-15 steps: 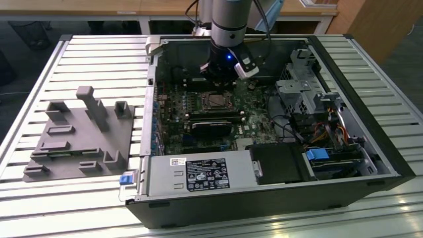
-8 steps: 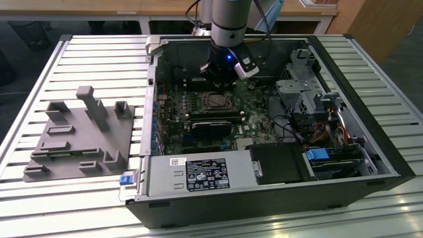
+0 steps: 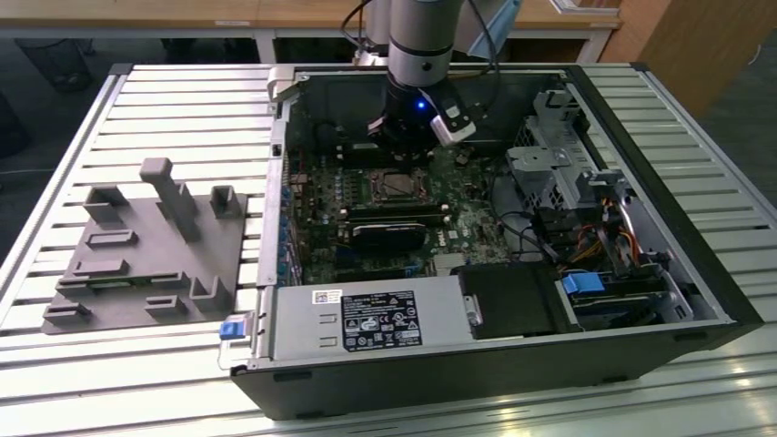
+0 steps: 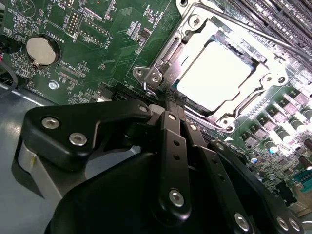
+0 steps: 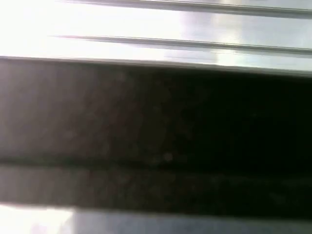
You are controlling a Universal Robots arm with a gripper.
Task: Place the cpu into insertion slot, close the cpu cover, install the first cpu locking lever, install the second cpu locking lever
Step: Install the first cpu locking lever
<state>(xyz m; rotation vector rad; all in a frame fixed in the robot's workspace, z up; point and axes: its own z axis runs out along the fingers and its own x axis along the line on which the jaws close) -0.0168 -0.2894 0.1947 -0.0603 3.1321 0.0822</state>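
— Cpu point(image 4: 217, 73) is sitting in the insertion slot point(image 4: 253, 63) on the motherboard point(image 4: 92, 48), bright metal top up, and the cpu cover point(image 4: 195, 27) is lying down around it, framing it through the centre cutout. So placing and covering are looking done.

— And the gripper point(image 4: 171, 97)?

— Its fingers point(image 4: 175, 141) are pressing together to a narrow point with nothing between them, and the tip is hovering just beside the cover's hinge corner, where a thin lever rod point(image 4: 161, 58) is running along the socket's edge. My guess is it is working on a locking lever.

— How should that go well?

— I'd say by pushing with the closed tip on the rod only, sweeping it down and sideways under its hook, and staying off the cover's frame and the small parts around the socket.

— What is the exterior view giving you?

— It is showing the whole computer case point(image 3: 680, 300) lying open on the slatted table point(image 3: 146, 100), the arm reaching straight down into it, and a grey fixture tray point(image 3: 134, 264) well apart at the exterior view's left. The socket there is too small to judge levers. The second wrist view is giving the close detail: cover seated, a coin battery point(image 4: 42, 50) nearby. The first wrist view is offering a dark band and pale slats, too blurred to name.
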